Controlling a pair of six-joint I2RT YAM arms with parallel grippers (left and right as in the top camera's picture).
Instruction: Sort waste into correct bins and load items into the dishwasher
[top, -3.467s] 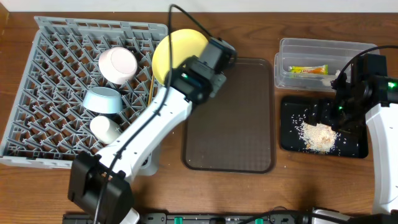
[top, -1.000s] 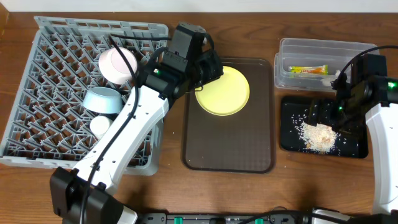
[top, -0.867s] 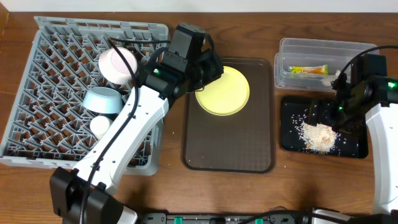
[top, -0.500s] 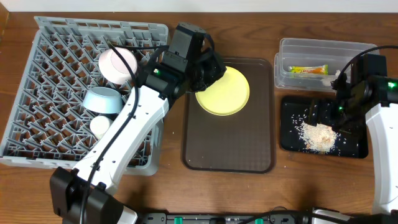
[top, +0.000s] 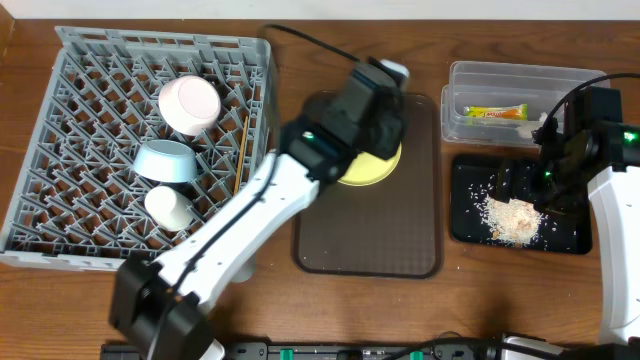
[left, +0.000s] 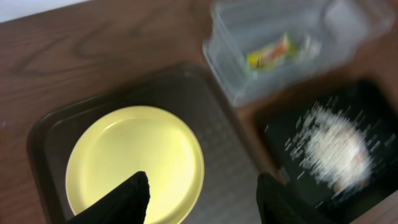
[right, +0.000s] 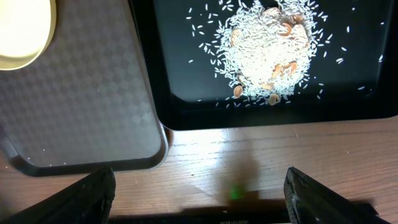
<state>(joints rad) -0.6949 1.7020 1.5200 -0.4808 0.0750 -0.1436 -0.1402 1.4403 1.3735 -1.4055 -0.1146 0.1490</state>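
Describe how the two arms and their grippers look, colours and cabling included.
Both have smooth white link shells joined by boxy black joints. The left arm shows a small green light on one joint and a black cable looping off its wrist. The right arm has two green lights and a black cable. The left gripper and right gripper each have two plain black fingers.

1. Overhead: fixed above the table (top: 60, 310), facing straight down, distant enough to span grey rack (top: 100, 90) to black tray (top: 465, 225)
2. Left wrist: blurred, angled down over the yellow plate (left: 134, 165); shares plate, clear tub (left: 236, 37) and black tray with overhead
3. Right wrist: near, straight down on the black tray; shares plate edge and brown tray (right: 81, 93) with left wrist
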